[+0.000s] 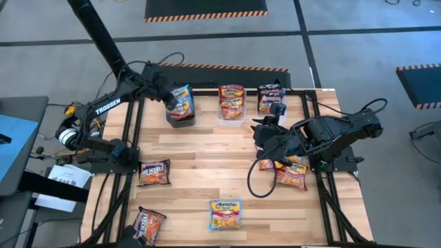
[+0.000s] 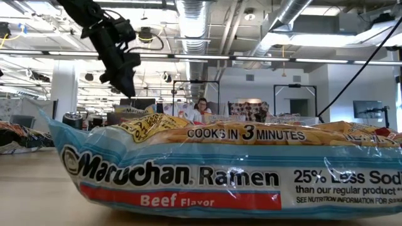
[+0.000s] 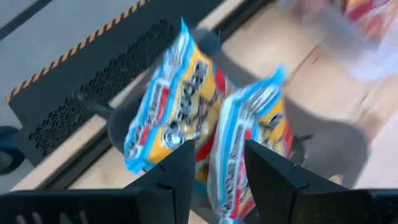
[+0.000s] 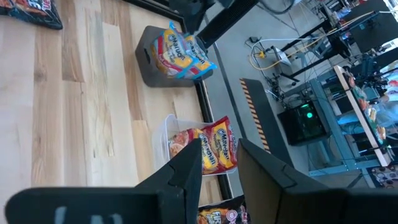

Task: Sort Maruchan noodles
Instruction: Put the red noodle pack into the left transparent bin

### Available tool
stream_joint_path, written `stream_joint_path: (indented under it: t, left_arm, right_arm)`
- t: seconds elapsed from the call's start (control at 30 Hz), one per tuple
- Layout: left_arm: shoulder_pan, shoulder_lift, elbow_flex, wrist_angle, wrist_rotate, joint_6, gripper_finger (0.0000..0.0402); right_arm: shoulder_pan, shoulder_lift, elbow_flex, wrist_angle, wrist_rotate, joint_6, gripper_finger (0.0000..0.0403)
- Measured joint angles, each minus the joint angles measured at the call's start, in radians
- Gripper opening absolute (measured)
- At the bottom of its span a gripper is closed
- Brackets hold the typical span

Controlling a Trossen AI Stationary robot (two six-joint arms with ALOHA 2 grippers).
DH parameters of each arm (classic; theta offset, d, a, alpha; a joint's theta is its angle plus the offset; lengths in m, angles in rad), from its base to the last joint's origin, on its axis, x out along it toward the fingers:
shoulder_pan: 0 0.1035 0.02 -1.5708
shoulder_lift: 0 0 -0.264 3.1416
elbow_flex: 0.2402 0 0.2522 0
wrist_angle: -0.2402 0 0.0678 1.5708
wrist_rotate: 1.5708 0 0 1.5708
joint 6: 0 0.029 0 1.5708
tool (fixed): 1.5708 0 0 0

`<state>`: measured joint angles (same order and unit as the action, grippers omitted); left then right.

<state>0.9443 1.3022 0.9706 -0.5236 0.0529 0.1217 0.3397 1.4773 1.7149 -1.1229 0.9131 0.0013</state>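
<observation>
Two light blue/yellow Maruchan packets stand on edge in a black bin at the table's far left. My left gripper hangs open just above them, one finger on either side of the nearer packet's top edge; I see no touch. My right gripper is open and holds nothing, raised over the table's right half. Red/orange packets fill a clear bin and black/red ones a third bin. More packets lie flat on the table: black/red, black/red, blue/yellow, red/orange.
The three bins stand in a row along the table's far edge. The blue/yellow packet near the front edge fills the low view. Bare wood lies in the table's middle. A cable loop hangs under my right arm.
</observation>
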Motion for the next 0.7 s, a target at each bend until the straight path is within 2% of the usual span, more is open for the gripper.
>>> stream_joint_path:
  t: [0.2, 0.4, 0.7]
  left_arm:
    - [-0.002, -0.003, 0.108, -0.097, 0.124, -0.04, 0.0123]
    - [-0.058, -0.007, 0.15, -0.203, 0.308, -0.092, 0.0123]
    - [-0.246, -0.016, 0.151, -0.251, 0.302, -0.066, 0.0123]
  right_arm:
    - [0.0, 0.0, 0.0, -0.001, -0.001, 0.007, 0.0128]
    - [-0.006, 0.0, 0.0, -0.064, -0.091, 0.16, 0.0154]
    - [-0.045, 0.0, 0.0, -0.295, -0.316, 0.541, 0.0224]
